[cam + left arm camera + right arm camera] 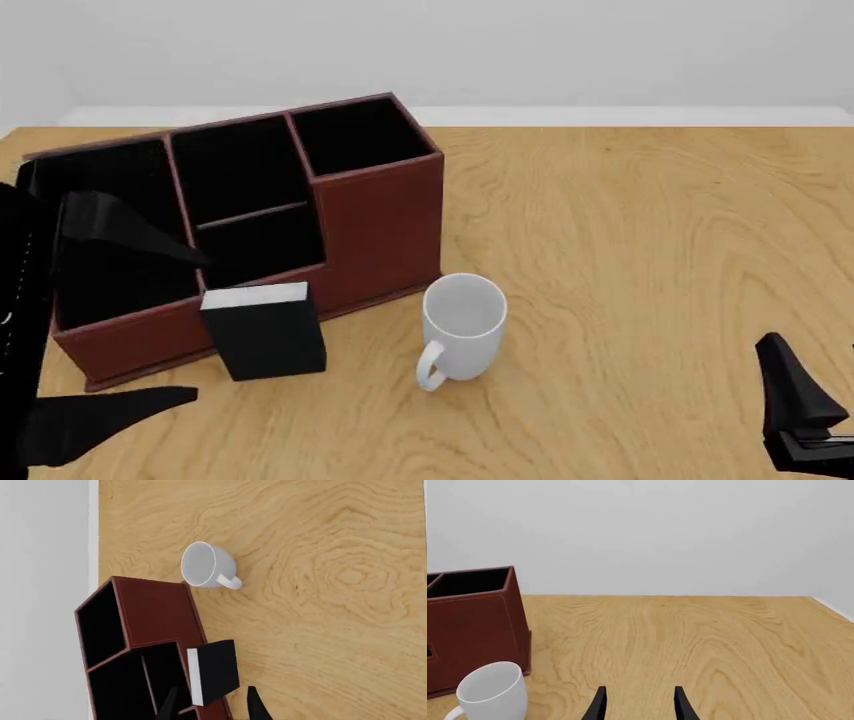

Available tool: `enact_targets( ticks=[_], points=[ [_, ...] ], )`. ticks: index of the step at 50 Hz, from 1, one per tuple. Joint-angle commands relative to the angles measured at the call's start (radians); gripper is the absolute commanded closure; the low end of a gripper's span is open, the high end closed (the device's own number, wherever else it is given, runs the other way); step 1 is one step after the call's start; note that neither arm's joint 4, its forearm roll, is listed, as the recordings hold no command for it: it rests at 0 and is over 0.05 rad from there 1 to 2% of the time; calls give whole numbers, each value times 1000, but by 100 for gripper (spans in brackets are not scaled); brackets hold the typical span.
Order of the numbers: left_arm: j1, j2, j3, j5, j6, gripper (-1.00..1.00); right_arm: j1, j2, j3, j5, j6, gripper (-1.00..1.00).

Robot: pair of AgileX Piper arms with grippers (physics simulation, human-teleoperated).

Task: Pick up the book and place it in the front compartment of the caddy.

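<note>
The book [263,331] stands upright on the table [641,250], leaning against or touching the near outer wall of the caddy [380,225]; it is outside every compartment. The left gripper [210,706] is released, its fingers spread apart with nothing between them. In the left wrist view the book lies just ahead of the fingertips, over the caddy's edge. The front compartment [262,243] is beyond the book, behind the caddy's low wall. The mug [461,328] stands beside the book, apart from it, handle toward the camera. The right gripper [638,704] is released, low over bare table, well apart from book and caddy.
</note>
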Motion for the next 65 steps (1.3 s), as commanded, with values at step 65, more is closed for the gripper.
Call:
enact_targets(
  ticks=[65],
  points=[
    [144,197,49,-205,12,-100,0,0,0,0,0,-100]
  ],
)
